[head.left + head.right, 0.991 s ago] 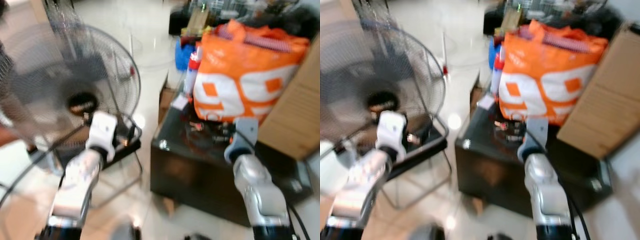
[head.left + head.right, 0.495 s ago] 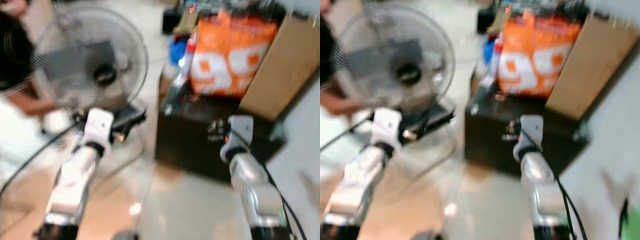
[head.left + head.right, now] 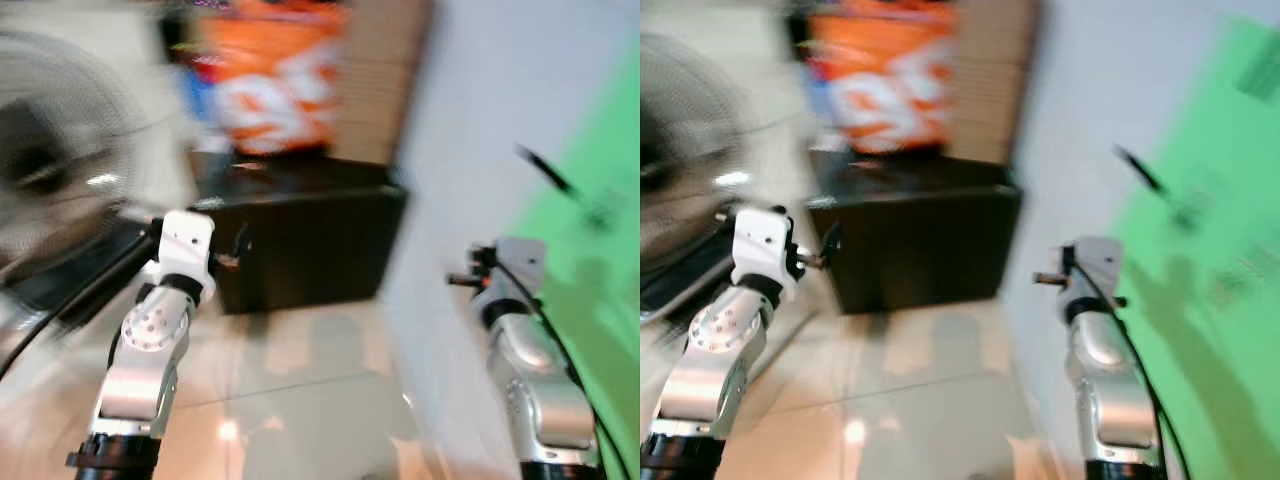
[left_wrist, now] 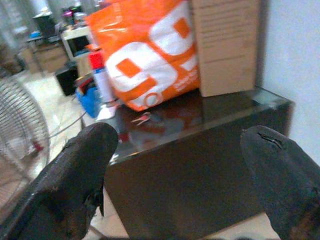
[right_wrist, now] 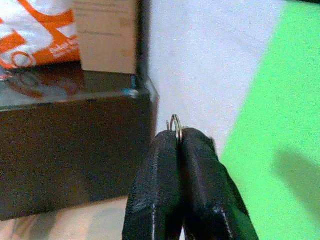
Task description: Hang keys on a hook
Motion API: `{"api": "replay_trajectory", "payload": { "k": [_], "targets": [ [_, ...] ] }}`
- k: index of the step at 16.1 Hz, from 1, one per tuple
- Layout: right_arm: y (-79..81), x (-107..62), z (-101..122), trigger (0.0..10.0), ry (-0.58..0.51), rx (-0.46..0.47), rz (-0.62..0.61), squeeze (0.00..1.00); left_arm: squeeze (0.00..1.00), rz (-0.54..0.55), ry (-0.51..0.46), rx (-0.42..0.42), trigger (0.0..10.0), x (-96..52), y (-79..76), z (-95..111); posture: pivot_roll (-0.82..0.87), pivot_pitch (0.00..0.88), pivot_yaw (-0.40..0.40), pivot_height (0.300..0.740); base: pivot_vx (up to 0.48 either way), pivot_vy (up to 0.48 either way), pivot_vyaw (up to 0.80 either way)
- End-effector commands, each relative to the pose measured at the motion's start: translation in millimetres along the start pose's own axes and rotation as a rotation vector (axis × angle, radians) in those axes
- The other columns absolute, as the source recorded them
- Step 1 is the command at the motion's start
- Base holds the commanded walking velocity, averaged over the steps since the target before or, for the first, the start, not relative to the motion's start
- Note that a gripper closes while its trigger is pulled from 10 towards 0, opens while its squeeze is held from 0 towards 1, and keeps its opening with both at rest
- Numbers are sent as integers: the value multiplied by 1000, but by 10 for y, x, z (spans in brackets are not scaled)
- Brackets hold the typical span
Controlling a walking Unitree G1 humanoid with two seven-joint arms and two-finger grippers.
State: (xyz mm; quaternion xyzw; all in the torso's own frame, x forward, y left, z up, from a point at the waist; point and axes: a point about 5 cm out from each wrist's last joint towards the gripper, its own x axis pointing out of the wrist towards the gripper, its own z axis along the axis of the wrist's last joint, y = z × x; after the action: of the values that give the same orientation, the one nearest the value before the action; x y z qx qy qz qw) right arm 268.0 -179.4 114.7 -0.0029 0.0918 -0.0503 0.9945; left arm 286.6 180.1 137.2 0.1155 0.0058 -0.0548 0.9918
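My right gripper (image 5: pixel 179 136) is shut on a thin metal key ring (image 5: pixel 176 125), which pokes out above the black fingertips; the keys themselves are hidden. The right arm (image 3: pixel 510 275) is raised in front of a white wall. On a green panel (image 3: pixel 590 200) to the right, a dark, blurred hook (image 3: pixel 545 170) sticks out above and just right of that arm. My left gripper (image 4: pixel 180 135) is open and holds nothing, with its fingers (image 4: pixel 75 170) wide apart. It faces a black cabinet (image 4: pixel 200 170).
The black glass-topped cabinet (image 3: pixel 300 240) stands against the wall, carrying an orange bag (image 3: pixel 270 80) and a cardboard box (image 4: pixel 225 45). A small red-handled item (image 4: pixel 142 118) lies on its top. A standing fan (image 3: pixel 40 170) is at the left. Pale tiled floor (image 3: pixel 300 400) lies ahead.
The whole picture has swung to the right: the cabinet, bag and fan slid left, and the white wall with its green panel came into view. Both arms keep their raised pose.
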Motion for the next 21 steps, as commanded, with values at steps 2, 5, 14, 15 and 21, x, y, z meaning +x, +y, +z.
{"api": "replay_trajectory", "payload": {
  "k": [2,5,14,15,21],
  "targets": [
    [50,-18,99,10000,-57,-72,21,0,0,-32,-23,23,10000,10,-7,55,-53,0,-20,740,0,0,-400],
    [61,-6,88,10000,-63,-57,23,0,0,-102,-19,-18,10000,-36,-107,56,-38,0,-24,740,0,0,-263],
    [131,21,54,10000,-48,8,76,0,0,-92,-13,-26,10000,-29,-135,29,-33,0,-38,740,0,87,-796],
    [129,19,44,10000,-42,22,71,0,0,-93,-13,-24,10000,-25,-127,32,-35,0,-37,740,0,416,-800],
    [148,21,45,10000,-43,46,58,0,0,-106,-3,0,10000,-10,-108,25,-36,0,-22,740,0,56,-800]
  ]
}}
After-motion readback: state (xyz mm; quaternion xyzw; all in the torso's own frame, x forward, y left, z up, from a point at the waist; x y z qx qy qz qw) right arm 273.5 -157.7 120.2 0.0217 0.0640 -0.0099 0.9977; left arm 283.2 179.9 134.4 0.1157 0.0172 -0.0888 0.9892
